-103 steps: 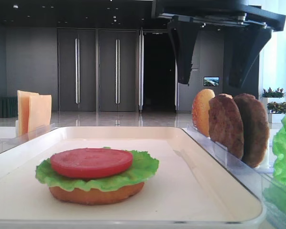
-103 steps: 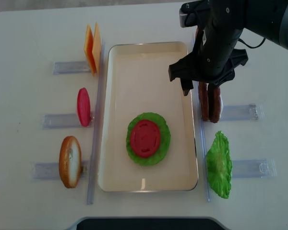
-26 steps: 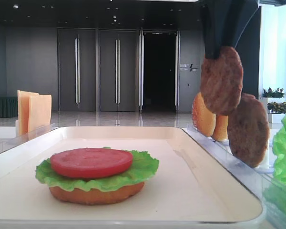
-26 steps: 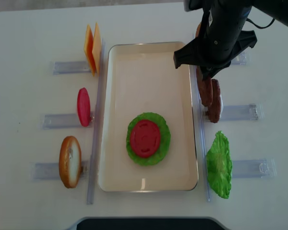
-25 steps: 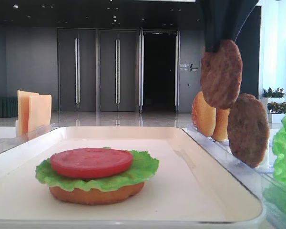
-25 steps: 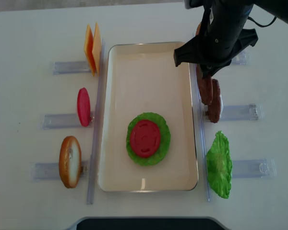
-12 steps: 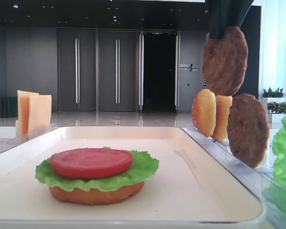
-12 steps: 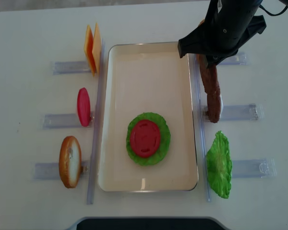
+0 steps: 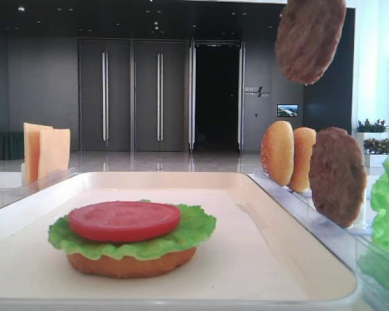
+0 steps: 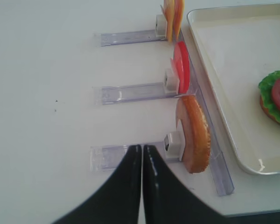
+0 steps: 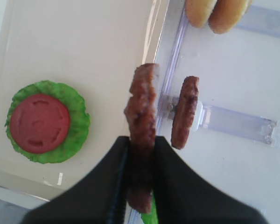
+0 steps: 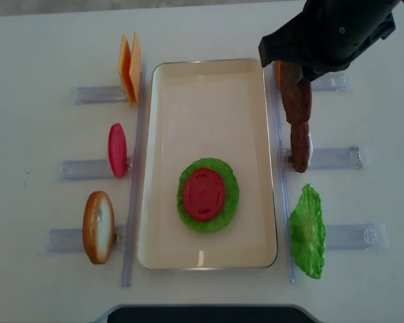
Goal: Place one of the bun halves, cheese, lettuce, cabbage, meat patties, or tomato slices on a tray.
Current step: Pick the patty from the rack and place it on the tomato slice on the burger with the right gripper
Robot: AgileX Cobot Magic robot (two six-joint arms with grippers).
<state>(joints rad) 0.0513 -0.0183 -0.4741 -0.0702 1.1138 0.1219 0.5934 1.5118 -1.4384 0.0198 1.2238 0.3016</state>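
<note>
Right claw (image 11: 141, 154), pinching one meat patty (image 11: 141, 114) on edge, has lifted it clear of the rack (image 11: 233, 122); next it goes onto the tray (image 12: 209, 101).

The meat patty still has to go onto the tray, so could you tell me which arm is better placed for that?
The right. Its gripper is shut on a patty, held beside the tray. The left gripper is shut, empty, across the tray by a bun half.
</note>
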